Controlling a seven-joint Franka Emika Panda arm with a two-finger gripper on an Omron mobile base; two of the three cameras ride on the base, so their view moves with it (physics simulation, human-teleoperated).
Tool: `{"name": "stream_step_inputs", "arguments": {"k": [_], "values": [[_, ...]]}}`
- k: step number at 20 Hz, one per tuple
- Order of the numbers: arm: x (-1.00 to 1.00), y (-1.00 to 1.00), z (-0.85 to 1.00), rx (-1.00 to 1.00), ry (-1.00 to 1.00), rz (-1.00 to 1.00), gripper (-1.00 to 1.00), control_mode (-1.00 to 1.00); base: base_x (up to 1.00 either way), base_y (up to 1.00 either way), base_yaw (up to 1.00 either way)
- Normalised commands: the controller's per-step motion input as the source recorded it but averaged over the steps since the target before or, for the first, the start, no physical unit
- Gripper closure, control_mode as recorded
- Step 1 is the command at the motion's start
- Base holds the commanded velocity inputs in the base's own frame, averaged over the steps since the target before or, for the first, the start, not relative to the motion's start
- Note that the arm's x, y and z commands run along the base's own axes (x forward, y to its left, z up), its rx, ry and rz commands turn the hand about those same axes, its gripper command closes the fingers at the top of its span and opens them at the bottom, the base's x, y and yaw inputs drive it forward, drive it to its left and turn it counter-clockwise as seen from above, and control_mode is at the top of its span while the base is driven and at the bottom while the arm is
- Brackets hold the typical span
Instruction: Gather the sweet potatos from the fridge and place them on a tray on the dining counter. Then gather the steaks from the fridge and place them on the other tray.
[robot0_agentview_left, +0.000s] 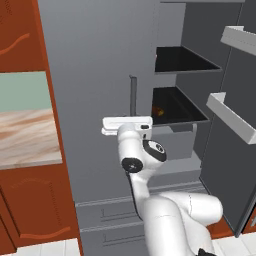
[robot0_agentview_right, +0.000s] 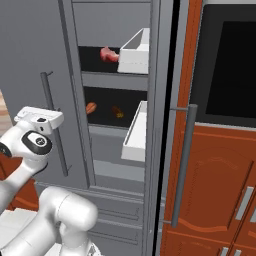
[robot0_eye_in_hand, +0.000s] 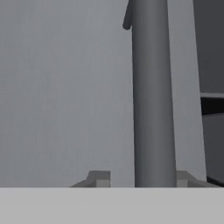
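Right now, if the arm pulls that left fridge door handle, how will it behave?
The handle looks like a rigid bar, so it probably won't flex. Its smooth round surface may let the pincer slide along it. The left door is tall and broad, so likely heavy, swinging rather than tipping.

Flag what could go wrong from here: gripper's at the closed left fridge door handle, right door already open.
1. The gripper straddles the left door's bar handle around its middle; a grip there could slip off when pulling.
2. The arm stands right before the left door, so the swinging door may hit the elbow.
3. The sweet potatos and the steak already show through the open right side, so this door may be unnecessary.
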Motion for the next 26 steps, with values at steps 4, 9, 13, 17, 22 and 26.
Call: {"name": "stream_step_inputs", "arguments": {"k": [4, 9, 13, 17, 22, 26], "values": [[-0.19, 0.08, 0.00, -0.01, 0.02, 0.00, 1.00, -1.00, 0.00, 0.00, 0.00], [-0.53, 0.14, 0.00, -0.03, 0.00, 0.00, 1.00, -1.00, 0.00, 0.00, 0.00], [-0.72, 0.41, 0.00, -0.07, 0.00, 0.00, 1.00, -1.00, 0.00, 0.00, 0.00], [-0.92, 0.45, 0.00, -0.07, 0.00, 0.00, 1.00, -1.00, 0.00, 0.00, 0.00], [-0.78, 0.57, 0.00, -0.05, 0.01, 0.00, 1.00, -1.00, 0.00, 0.00, 0.00], [-0.67, 0.59, 0.00, -0.01, 0.03, -0.01, 1.00, -1.00, 0.00, 0.00, 0.00]]}}
